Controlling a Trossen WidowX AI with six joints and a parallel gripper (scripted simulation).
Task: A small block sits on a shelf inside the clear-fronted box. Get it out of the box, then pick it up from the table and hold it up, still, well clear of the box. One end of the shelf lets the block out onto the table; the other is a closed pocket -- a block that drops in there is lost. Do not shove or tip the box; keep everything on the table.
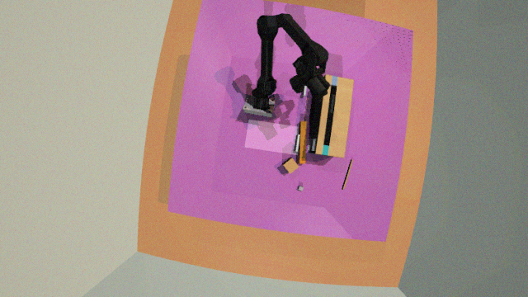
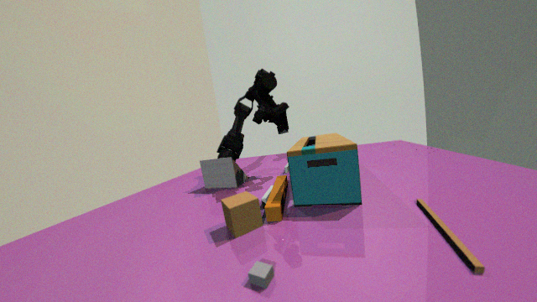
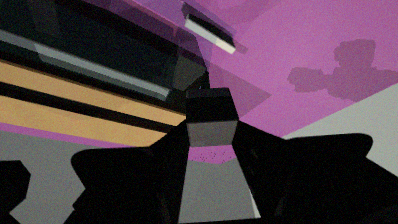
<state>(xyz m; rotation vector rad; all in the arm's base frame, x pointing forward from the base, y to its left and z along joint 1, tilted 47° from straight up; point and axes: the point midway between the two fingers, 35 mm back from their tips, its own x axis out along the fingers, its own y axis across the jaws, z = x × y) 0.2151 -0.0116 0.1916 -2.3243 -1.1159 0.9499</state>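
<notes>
My gripper (image 1: 320, 86) (image 2: 282, 128) (image 3: 208, 122) is shut on a small dark block (image 3: 212, 133), which shows black above and grey on its near face in the wrist view. The fingers hold it in the air, higher than the box top, near the box's far front corner in the top view. The box (image 1: 345, 120) (image 2: 327, 184) (image 3: 30, 111) stands upright with a tan slotted top and teal end. Its dark inside shows through the clear front, partly hidden by glare. The fingers hide part of the block.
An orange bar (image 1: 303, 140) (image 2: 276, 201) lies along the box front, with a white-edged bar (image 1: 297, 142) beside it. A tan cube (image 1: 290, 165) (image 2: 242, 215), a small grey cube (image 1: 300, 188) (image 2: 261, 274) and a thin stick (image 1: 347, 174) (image 2: 449, 235) lie beyond. Another white-edged bar (image 3: 210, 35) is near the box.
</notes>
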